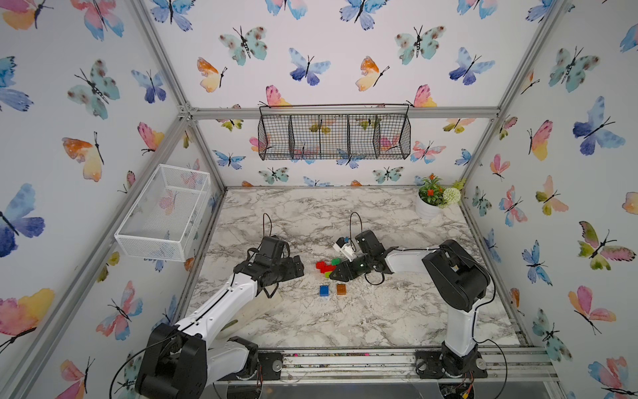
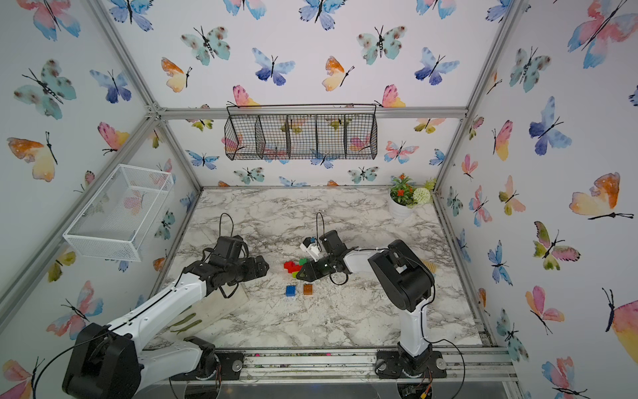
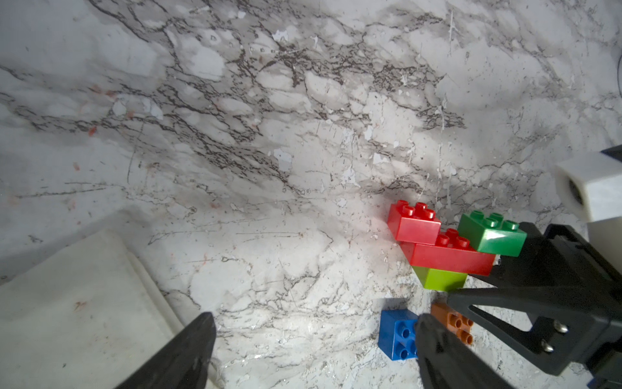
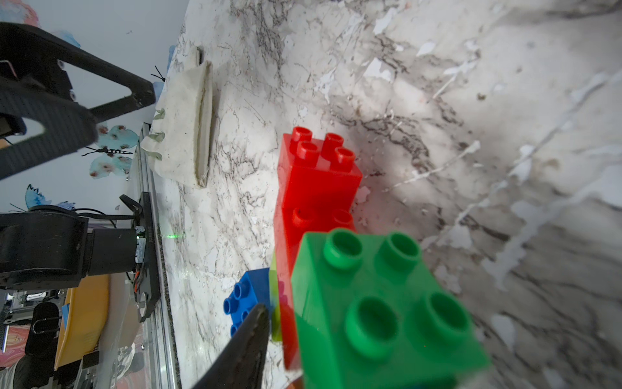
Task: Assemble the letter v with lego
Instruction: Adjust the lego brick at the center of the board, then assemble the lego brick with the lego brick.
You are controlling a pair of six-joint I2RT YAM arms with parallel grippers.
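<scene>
The left arm reaches in from the near left corner of the marble tabletop (image 1: 345, 321), its forearm passing over a cream cloth (image 3: 67, 303). The left gripper (image 3: 314, 318) hangs above bare marble with its fingers spread wide, holding nothing.

The right arm rises from the near right edge, folds at the elbow and runs low toward the middle. There the right gripper (image 1: 334, 273) noses in at the end of a small brick stack. One of its fingers (image 4: 245, 340) sits just beside the bricks, but I cannot tell whether they are pinched or free.

The stack stands mid-tabletop. A lime green brick (image 3: 439, 278) is at the bottom, with the longer red brick (image 3: 451, 257) across it. The small red brick (image 3: 414, 224) sits on one end and the dark green brick (image 3: 491, 235) on the other.

The blue brick (image 3: 397, 333) and the orange brick (image 3: 454, 323) lie loose, side by side, nearer the front edge.

A potted plant (image 1: 426, 209) occupies the far right corner. A black wire basket (image 1: 333, 136) hangs on the back wall and a white mesh basket (image 1: 162, 214) on the left wall. Butterfly wallpaper covers the walls.
</scene>
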